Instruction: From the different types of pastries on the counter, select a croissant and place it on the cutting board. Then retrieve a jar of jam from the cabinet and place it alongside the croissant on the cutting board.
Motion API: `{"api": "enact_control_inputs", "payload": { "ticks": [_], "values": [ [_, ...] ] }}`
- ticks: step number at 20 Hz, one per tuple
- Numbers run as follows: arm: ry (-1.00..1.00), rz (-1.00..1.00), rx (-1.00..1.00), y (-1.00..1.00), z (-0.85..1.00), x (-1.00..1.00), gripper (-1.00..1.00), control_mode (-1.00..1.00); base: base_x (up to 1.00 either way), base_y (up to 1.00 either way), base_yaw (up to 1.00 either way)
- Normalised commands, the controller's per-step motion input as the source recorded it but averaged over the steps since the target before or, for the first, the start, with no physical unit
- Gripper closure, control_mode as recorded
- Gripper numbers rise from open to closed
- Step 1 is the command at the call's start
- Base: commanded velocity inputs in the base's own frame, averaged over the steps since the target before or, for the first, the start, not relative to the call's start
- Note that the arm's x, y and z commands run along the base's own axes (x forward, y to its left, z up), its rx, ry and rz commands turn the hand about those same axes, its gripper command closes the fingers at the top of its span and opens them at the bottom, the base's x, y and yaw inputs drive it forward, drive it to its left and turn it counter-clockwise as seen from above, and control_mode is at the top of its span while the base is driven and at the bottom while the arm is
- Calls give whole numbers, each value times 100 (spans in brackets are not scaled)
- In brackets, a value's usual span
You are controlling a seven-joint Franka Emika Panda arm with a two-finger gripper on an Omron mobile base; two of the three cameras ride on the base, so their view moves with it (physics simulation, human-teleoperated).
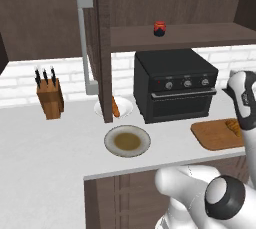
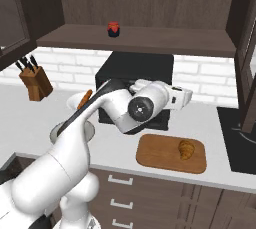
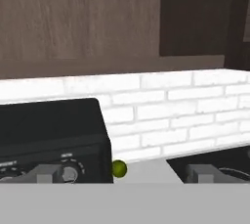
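The croissant (image 2: 186,149) lies on the right part of the cutting board (image 2: 160,155), which sits on the counter (image 2: 30,123) in front of the black oven. In the left base view my forearm partly covers the croissant (image 1: 232,125) on the board (image 1: 215,135). The jar of jam (image 1: 159,28) (image 2: 114,29) stands on the shelf of the open cabinet (image 1: 175,37) above the oven. My gripper (image 3: 122,175) hovers above the board at oven height, facing the back wall. It is open, with nothing between its fingertips (image 3: 46,174). The long narrow pastry (image 1: 116,107) rests on a white plate.
The black oven (image 1: 175,85) stands under the shelf. A round beige plate (image 1: 127,140) lies in front of it, a knife block (image 1: 49,95) at the left. The cabinet door with its grey handle (image 1: 85,43) hangs open. A small green fruit (image 3: 119,168) sits beside the oven, a cooktop (image 2: 240,138) to the right.
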Motion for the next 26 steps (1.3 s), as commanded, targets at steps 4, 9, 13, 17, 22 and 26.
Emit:
{"api": "enact_control_inputs", "payload": {
  "ticks": [4, 9, 13, 17, 22, 26],
  "values": [
    [-7, -2, -8, 28, 100, -30, -100, -100, 0, 0, 0],
    [-10, -1, -11, 36, 100, -20, -100, -100, 0, 0, 0],
    [-11, -2, -12, 35, 100, -31, -100, -100, 0, 0, 0],
    [-4, 0, -12, 36, 63, -12, -100, -100, 0, 0, 0],
    [4, 1, -4, 44, -20, -3, -100, -100, 0, 0, 0],
    [8, 2, 0, 100, 42, 0, -100, -100, 0, 0, 0]
  ]
}}
